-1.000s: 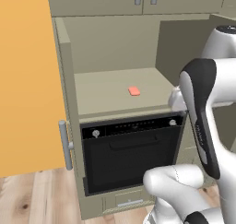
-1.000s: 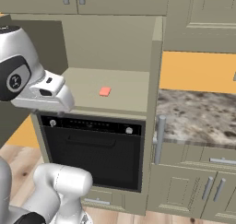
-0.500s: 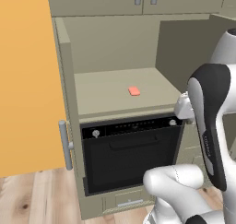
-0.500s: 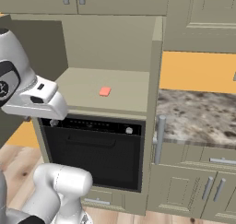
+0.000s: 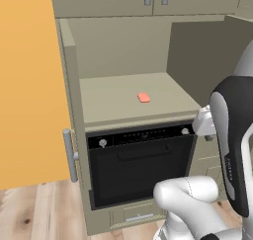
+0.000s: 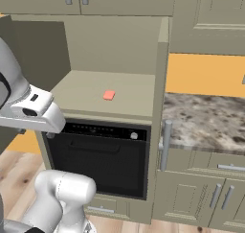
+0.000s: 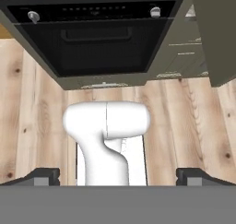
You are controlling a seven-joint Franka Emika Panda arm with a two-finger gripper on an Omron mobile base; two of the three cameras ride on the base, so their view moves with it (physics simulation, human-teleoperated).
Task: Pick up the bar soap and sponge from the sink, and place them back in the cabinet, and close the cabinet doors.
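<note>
Bar soap (image 5: 143, 97): flat on beige cabinet (image 5: 74, 61) shelf, above black oven (image 5: 141, 165). Claw (image 7: 118, 174): spread wide, empty, facing wood floor (image 7: 198, 121).

No readable text in any view.
The oven's (image 5: 141, 160) black control strip (image 5: 148, 133) carries a row of tiny pale marks between its two knobs, too small to read; cabinet fronts, shelf and counter bear no lettering.
</note>
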